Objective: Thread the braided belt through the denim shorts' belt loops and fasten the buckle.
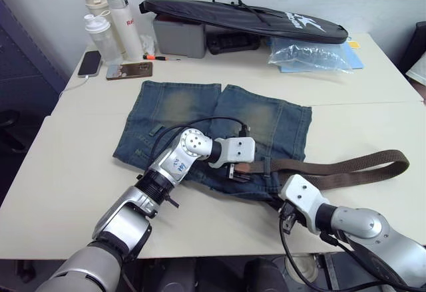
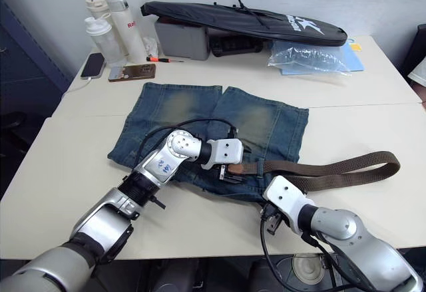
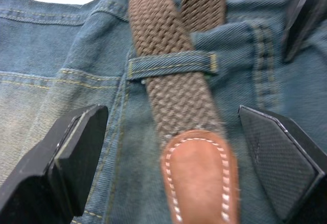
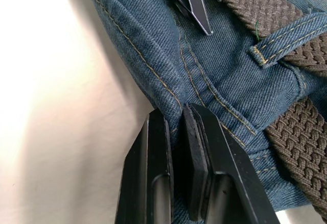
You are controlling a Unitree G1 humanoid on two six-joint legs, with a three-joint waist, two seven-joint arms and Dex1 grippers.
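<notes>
One pair of denim shorts (image 1: pixel 213 132) lies flat at the middle of the white table (image 1: pixel 73 172), waistband toward the near edge. One braided belt (image 1: pixel 346 167) runs from the waistband off to the right, where it doubles back in a long loop on the bare tabletop. Its reddish leather tip (image 3: pixel 200 175) has just passed under one belt loop (image 3: pixel 171 64). The buckle cannot be made out.

The left gripper (image 3: pixel 173 163) hovers over the tip with its fingers spread wide on either side of it, holding nothing. The right gripper (image 4: pixel 176 157) is clamped on the near hem of the waistband, pinning the denim.

The belt looks light, limp and woven, so it will likely sag and buckle if pushed; the stiffer leather tip is the best place to grip and pull. The denim is soft and will bunch unless held down.
</notes>
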